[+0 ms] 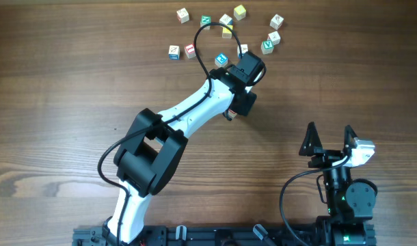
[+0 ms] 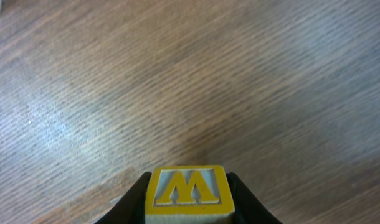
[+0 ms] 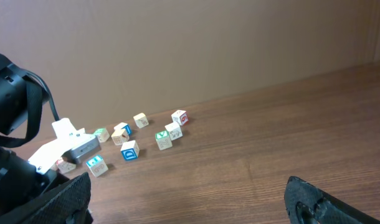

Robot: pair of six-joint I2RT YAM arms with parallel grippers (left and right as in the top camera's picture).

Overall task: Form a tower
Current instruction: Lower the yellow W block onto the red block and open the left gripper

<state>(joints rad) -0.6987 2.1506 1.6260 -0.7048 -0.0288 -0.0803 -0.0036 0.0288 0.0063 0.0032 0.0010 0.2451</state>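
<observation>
Letter cubes [image 1: 266,46] lay scattered across the upper middle of the overhead view. Each sat singly on the wooden table [image 1: 58,102], so no tower stood anywhere I could see. The white left arm [image 1: 188,113] reached up from the lower left toward that scatter.

In the left wrist view, at the bottom centre, the left gripper [image 2: 189,206] was closed narrowly on a yellow cube [image 2: 189,185]. A black finger [image 2: 135,202] pressed each side of it. Its upward face had a yellow border and a bold yellow "M" on pale wood. Bare wood grain filled the frame beyond it, and I could not tell whether the cube touched the table.

The right gripper [image 1: 328,140] sat at the lower right of the overhead view, well apart from the cubes. Its jaws were spread wide and held nothing.

From the right wrist, the scatter showed left of centre against a plain brown wall [image 3: 209,43]. One cube bore a green mark like a "V" [image 3: 162,137], one a blue mark [image 3: 129,150] and one a red mark [image 3: 179,117]. The rest were too small to read.
</observation>
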